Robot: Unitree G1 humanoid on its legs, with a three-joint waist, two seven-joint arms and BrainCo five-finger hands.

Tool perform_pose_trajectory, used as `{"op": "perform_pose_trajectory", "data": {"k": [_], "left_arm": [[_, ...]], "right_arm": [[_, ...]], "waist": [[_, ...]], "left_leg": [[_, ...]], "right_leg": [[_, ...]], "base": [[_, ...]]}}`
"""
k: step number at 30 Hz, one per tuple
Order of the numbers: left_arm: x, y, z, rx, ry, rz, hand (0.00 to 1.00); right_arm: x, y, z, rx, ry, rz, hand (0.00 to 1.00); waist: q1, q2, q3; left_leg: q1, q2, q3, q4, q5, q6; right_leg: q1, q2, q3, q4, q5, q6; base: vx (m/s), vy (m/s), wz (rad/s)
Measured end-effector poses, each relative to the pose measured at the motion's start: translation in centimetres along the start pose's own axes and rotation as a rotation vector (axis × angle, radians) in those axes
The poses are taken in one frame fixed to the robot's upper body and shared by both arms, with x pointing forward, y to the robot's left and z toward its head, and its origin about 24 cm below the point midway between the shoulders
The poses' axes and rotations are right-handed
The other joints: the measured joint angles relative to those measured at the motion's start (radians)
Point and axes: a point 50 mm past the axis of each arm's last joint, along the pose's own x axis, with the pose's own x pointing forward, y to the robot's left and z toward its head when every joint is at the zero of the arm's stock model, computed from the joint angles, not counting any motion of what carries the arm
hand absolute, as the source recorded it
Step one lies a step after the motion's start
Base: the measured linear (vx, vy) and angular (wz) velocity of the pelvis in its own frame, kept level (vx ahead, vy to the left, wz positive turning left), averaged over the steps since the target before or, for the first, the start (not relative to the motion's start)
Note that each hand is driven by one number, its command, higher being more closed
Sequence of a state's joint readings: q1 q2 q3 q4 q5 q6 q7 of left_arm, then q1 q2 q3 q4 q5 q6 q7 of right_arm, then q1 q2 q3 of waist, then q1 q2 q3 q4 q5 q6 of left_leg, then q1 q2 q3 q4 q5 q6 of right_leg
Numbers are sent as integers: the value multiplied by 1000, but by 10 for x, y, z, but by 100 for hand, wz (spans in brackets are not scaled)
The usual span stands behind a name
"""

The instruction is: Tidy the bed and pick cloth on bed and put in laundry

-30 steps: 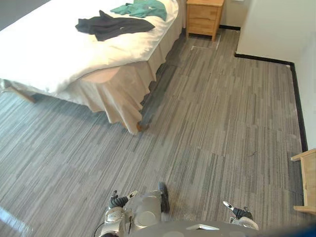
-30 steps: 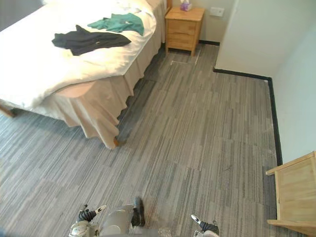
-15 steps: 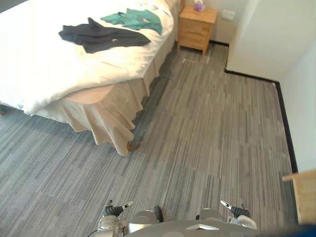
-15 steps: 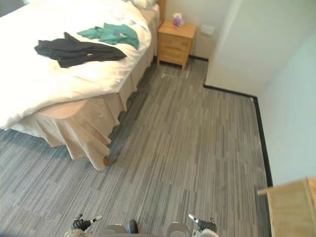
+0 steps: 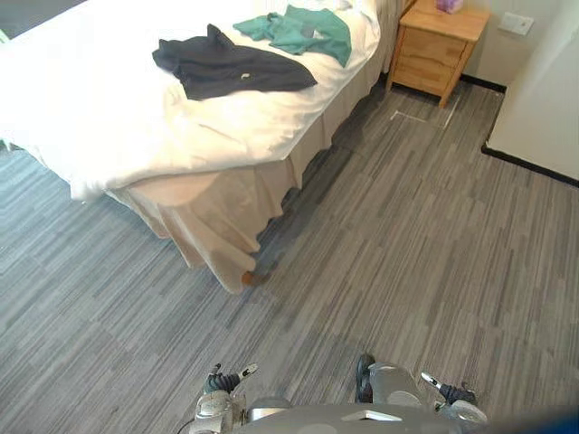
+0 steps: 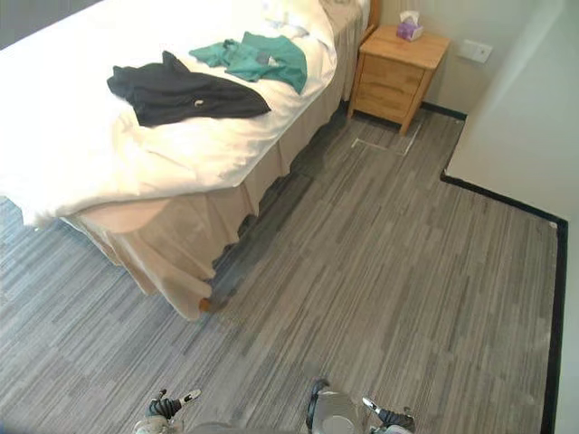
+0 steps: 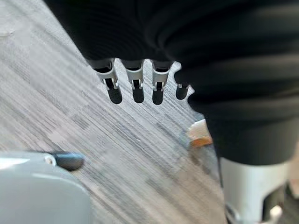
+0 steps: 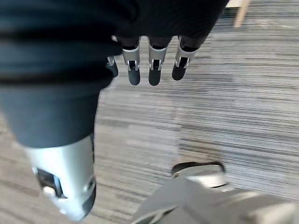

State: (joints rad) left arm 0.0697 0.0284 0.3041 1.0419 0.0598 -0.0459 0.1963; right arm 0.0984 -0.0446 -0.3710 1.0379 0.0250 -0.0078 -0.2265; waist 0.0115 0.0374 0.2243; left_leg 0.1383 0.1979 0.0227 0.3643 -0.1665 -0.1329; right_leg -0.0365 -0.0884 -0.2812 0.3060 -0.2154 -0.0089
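A black garment (image 5: 233,70) lies spread on the white duvet of the bed (image 5: 90,108), near its right edge. A green garment (image 5: 298,27) lies crumpled just beyond it, toward the head of the bed. Both of my hands hang low over the grey floor, well short of the bed. The left hand (image 7: 135,88) has relaxed fingers and holds nothing. The right hand (image 8: 152,70) is the same, with its fingers straight over the floor. Both also show at the bottom of the left eye view, the left hand (image 5: 222,384) and the right hand (image 5: 448,393).
A beige bed skirt (image 5: 208,226) hangs to the floor at the bed's near corner. A wooden nightstand (image 5: 439,41) with a tissue box (image 6: 409,25) stands past the bed's head. A white wall corner (image 5: 552,99) juts in at the right. Grey striped floor (image 5: 407,244) lies between.
The whole picture has shifted, so the camera moved: the bed and both garments now sit further right and nearer. The garments lie as before and both hands still hang empty.
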Motion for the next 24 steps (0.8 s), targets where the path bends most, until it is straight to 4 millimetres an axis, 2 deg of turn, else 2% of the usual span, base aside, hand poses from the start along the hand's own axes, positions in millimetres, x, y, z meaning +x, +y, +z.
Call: {"op": "perform_pose_trajectory", "data": {"k": [1,2,4,5,6,7,8,9,10,11,13,14,18,20,24], "left_arm": [[0,0,1,-13,-4,3,0],[0,1,2,-38,-10,10,0],[-1,2,2,-60,-14,16,0],[-2,1,-1,-75,-5,13,0],[-2,3,-1,-77,-5,18,0],[-1,6,-1,-73,-7,27,0],[-1,6,1,-71,-12,27,0],[-1,5,1,-66,-12,25,0],[-3,-1,-3,-47,-8,2,0],[0,9,3,-17,-24,19,0],[3,10,11,-9,-46,21,0],[3,12,12,-4,-47,25,0],[2,11,0,14,-7,18,0],[1,13,-2,33,2,17,0],[1,9,-2,71,-7,-4,0]], "right_arm": [[0,0,0,-4,-2,0,0],[-1,-3,-1,-20,-10,-4,0],[0,-4,0,-32,-17,-5,0],[-1,-4,0,-33,-15,-4,0],[-1,-3,-1,-33,-14,-3,0],[-1,-2,0,-30,-12,0,0],[-1,-2,-2,-26,-2,0,0],[-1,-3,-3,-24,-2,-2,0],[0,-8,-4,-17,3,-17,0],[-2,-1,-9,-7,26,0,0],[-4,7,-11,0,27,21,0],[-4,9,-11,2,30,26,0],[-4,7,-12,-1,32,21,0],[-5,8,-14,-1,38,25,0],[-5,0,-23,-6,74,6,0]], "waist": [[2,1,-1],[11,-1,2],[25,7,2],[37,3,3],[38,3,3],[38,-3,5],[38,-9,6],[37,-9,6],[34,11,-1],[31,-28,-12],[37,-60,-15],[41,-72,-12],[41,-66,-16],[36,-74,-26],[26,-52,-48]], "left_leg": [[-41,6,-8,92,5,-8],[-144,33,-5,313,20,-29],[-233,60,62,515,-8,-13],[-273,74,146,552,-41,-1],[-288,75,170,547,-54,5],[-326,67,229,501,-82,20],[-354,32,286,337,-82,38],[-355,17,303,252,-51,53],[-351,-18,323,25,104,115],[-327,-69,342,-36,94,157],[-315,-111,342,-122,126,164],[-298,-129,347,-143,128,167],[-188,-153,386,-236,136,158],[-151,-169,389,-332,178,152],[-136,-200,343,-465,236,148]], "right_leg": [[18,3,-12,-17,-1,-1],[69,11,-31,-56,-4,-9],[152,16,-38,-109,-6,-13],[211,4,-38,-140,-4,-9],[226,-2,-38,-149,-2,-6],[253,-24,-39,-163,1,-1],[271,-57,-49,-164,8,21],[277,-65,-53,-163,10,37],[286,-59,-56,-162,-1,80],[293,-103,-49,-171,-29,112],[265,-96,-18,-214,-23,112],[267,-86,-4,-254,14,108],[310,-98,21,-268,49,118],[290,-105,20,-255,50,118],[236,-103,-1,-176,43,121]], "base": [[357,-189,52],[257,-87,26],[337,-44,8],[323,6,-4],[301,66,0],[340,186,7],[276,172,8],[291,217,13],[242,182,37],[295,211,44],[242,137,32],[180,78,11],[97,5,-29],[2,-35,-22],[-7,9,22]]}}
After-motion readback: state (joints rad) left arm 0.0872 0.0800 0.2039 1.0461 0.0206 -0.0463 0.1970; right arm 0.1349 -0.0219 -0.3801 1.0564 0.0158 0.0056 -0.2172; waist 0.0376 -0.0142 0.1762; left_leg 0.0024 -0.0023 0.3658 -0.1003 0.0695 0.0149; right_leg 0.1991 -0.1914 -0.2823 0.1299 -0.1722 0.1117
